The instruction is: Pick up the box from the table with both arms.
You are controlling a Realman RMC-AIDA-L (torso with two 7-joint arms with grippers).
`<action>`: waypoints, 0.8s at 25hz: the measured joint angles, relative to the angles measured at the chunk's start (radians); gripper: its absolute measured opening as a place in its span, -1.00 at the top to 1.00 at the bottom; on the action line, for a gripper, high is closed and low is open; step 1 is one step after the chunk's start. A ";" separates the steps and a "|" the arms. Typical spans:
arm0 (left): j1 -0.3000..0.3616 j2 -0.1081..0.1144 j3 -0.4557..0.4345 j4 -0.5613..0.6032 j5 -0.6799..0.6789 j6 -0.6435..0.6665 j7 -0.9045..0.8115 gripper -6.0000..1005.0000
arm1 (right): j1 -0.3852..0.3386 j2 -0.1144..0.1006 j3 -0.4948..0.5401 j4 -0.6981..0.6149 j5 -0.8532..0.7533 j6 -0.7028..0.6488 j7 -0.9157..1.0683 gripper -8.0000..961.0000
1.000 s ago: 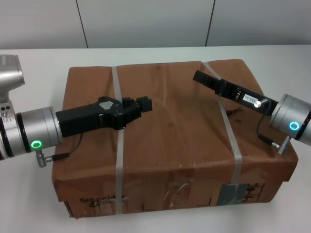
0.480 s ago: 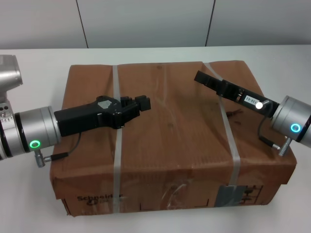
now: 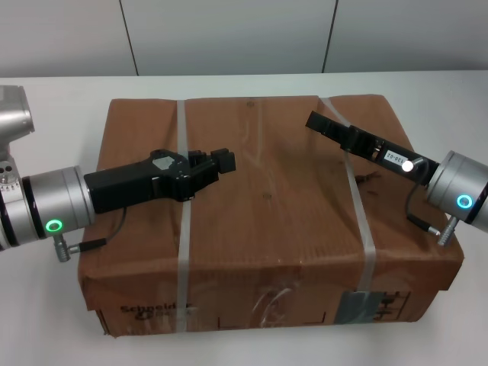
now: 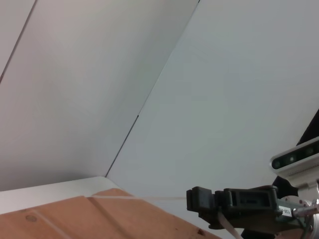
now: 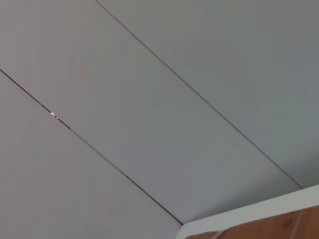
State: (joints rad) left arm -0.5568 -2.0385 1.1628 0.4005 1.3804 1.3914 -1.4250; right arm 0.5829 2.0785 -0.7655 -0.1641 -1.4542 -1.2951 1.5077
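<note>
The large brown cardboard box (image 3: 274, 206) fills the middle of the white table (image 3: 46, 107) in the head view. Two whitish straps (image 3: 183, 229) cross its creased top, and labels and tape show on its front side. My left gripper (image 3: 219, 162) reaches in from the left, low over the box top, and lies across the left strap. My right gripper (image 3: 314, 120) reaches in from the right over the far right part of the top, across the right strap (image 3: 358, 206). The left wrist view shows the box top (image 4: 75, 219) and the right gripper (image 4: 199, 200) farther off.
A pale panelled wall (image 3: 229, 34) stands behind the table. Bare tabletop shows to the left and right of the box and behind it. The right wrist view shows the wall, the table's edge (image 5: 239, 219) and a corner of the box (image 5: 299, 224).
The left gripper and the right arm have stayed where they were. The box's front edge sits a little higher in the picture.
</note>
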 joint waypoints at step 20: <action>0.011 0.000 0.000 0.011 -0.011 0.000 0.000 0.75 | -0.008 0.000 0.000 0.000 0.015 0.000 -0.007 0.90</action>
State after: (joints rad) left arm -0.5461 -2.0385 1.1627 0.4116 1.3690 1.3914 -1.4246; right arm 0.5752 2.0784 -0.7654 -0.1641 -1.4389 -1.2951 1.5003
